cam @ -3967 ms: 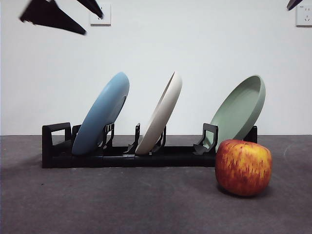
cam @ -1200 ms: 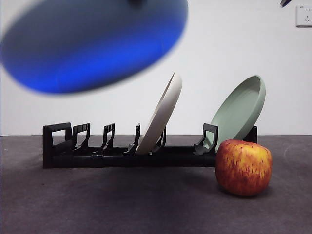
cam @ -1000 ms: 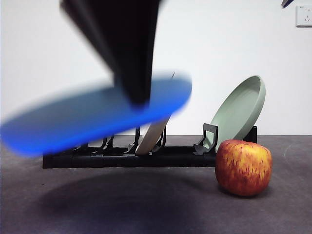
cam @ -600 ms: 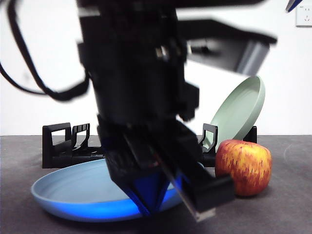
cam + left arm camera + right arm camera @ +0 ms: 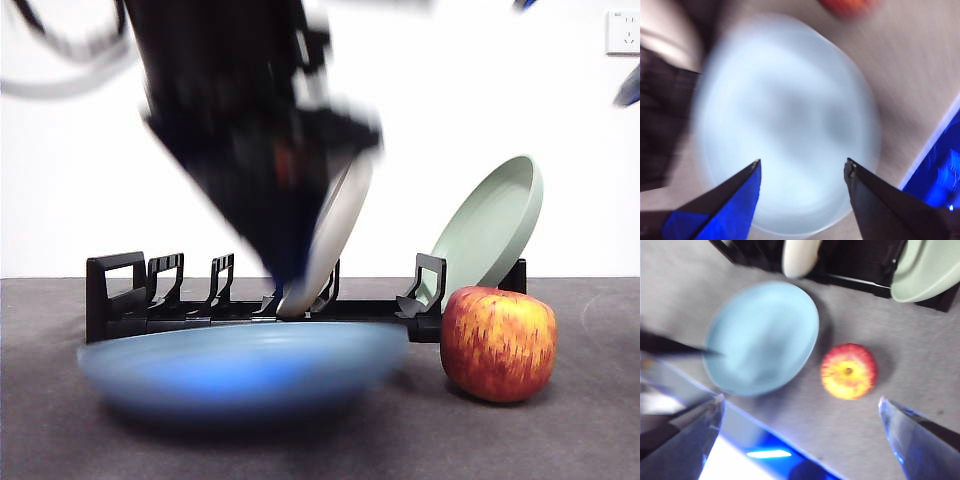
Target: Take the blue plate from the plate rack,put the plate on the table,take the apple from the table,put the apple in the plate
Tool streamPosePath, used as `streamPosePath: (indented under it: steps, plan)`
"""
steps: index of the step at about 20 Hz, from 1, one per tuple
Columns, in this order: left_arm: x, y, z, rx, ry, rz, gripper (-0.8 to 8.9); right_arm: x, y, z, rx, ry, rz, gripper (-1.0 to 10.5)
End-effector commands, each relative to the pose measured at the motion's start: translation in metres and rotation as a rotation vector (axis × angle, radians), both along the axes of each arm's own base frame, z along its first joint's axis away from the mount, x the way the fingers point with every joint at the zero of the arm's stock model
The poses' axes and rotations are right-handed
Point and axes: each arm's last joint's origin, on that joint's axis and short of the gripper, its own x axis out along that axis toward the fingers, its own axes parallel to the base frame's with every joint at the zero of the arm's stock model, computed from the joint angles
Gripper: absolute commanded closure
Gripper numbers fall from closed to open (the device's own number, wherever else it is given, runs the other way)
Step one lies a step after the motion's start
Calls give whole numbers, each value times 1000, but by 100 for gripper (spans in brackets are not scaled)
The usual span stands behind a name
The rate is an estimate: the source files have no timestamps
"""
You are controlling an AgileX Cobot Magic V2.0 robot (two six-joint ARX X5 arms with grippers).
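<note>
The blue plate (image 5: 240,365) lies flat on the table (image 5: 560,440), in front of the black plate rack (image 5: 130,300). My left gripper (image 5: 802,162) is open and empty, just above the plate (image 5: 785,125); in the front view it is a dark blur (image 5: 285,262) over the plate. The red and yellow apple (image 5: 498,342) stands on the table right of the plate, apart from it. My right gripper (image 5: 801,399) is open wide and high above the apple (image 5: 848,371) and the plate (image 5: 762,337).
A cream-white plate (image 5: 338,230) and a sage-green plate (image 5: 490,225) lean in the rack behind. The rack's left slots stand empty. The right arm shows only as dark tips at the top right corner (image 5: 628,88).
The left gripper brought the blue plate down from the rack onto the table, let go and has lifted off it. The apple and other plates have not moved.
</note>
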Motion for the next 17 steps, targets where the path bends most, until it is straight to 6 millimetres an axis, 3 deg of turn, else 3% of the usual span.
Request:
streamPosePath:
  steps: [1, 4, 8, 12, 15, 16, 17]
  plan:
    - [-10, 29, 45, -216, -37, 57, 529, 9, 21, -11, -89, 16, -12, 276]
    - [-28, 70, 91, -486, -30, 10, 529, 29, 46, -31, -146, 32, -19, 277]
    - [-51, 137, 131, -738, -140, 30, 530, 58, 67, -69, -287, 80, -55, 280]
    - [-72, 198, 149, -954, -239, 66, 530, 77, 79, -110, -408, 171, -63, 281]
    - [-81, 225, 151, -1031, -277, 77, 530, 87, 87, -132, -422, 207, -54, 292]
    - [-82, 230, 151, -1033, -284, 85, 530, 88, 88, -138, -430, 224, -60, 339]
    - [-83, 233, 149, -1021, -283, 88, 530, 89, 89, -143, -437, 246, -73, 547]
